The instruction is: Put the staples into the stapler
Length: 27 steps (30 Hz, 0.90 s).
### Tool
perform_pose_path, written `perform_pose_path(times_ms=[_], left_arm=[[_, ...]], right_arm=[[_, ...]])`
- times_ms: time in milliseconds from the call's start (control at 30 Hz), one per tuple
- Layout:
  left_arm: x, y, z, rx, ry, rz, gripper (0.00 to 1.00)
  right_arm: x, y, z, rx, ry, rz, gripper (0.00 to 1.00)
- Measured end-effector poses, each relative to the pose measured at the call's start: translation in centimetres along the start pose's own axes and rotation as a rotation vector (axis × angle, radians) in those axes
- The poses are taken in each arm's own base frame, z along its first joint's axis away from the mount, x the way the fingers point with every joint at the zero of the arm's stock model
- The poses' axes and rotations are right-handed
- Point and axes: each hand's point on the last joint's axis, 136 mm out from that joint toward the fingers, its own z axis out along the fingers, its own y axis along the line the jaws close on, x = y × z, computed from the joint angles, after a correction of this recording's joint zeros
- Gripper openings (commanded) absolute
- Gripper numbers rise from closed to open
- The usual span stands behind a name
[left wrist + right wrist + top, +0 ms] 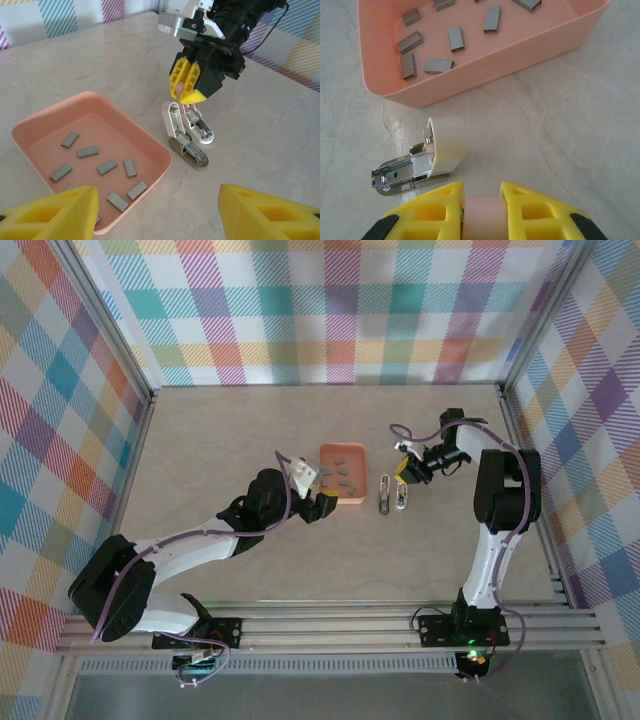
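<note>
The stapler (pixel 388 493) lies opened up on the table just right of the orange tray (pixel 341 446). Its white end (pixel 445 145) and metal rail (pixel 192 149) rest on the surface. My right gripper (pixel 481 192) is shut on the stapler's pinkish top part, held up above the rest; it hangs over the stapler (pixel 187 92). Several grey staples (pixel 107 166) lie loose in the tray (pixel 125 120). My left gripper (pixel 322 502) hovers open at the tray's near left corner, with nothing between its yellow fingers (pixel 55 215).
Plaid walls and aluminium posts enclose the beige table on three sides. The tray's wall (pixel 485 60) stands close beyond the stapler. Bare tabletop (pixel 250 150) stretches right of the stapler and toward the arm bases.
</note>
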Motion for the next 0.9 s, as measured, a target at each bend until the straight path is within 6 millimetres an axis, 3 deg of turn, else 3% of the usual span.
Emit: perform_pose_path(times_ms=[367,600,767,900], left_arm=[[0.0,0.0,0.5,0.004,0.008,-0.001,0.64],[-0.3,-0.2,0.6,0.015,0.004,-0.011,0.64],[-0.3,-0.1,0.6,0.007,0.005,-0.047,0.64],[0.0,0.4,0.8,-0.02,0.019,-0.093,0.64]], right_arm=[[-0.2,0.0,-0.5,0.027,0.005,-0.016,0.36],[-3.3,0.2,-3.9,0.152,-0.037,-0.007,0.53],[-5.5,0.4,-6.9,0.284,-0.092,0.184,0.56],[-5.3,0.7,-8.1,0.387,-0.105,0.425,0.59]])
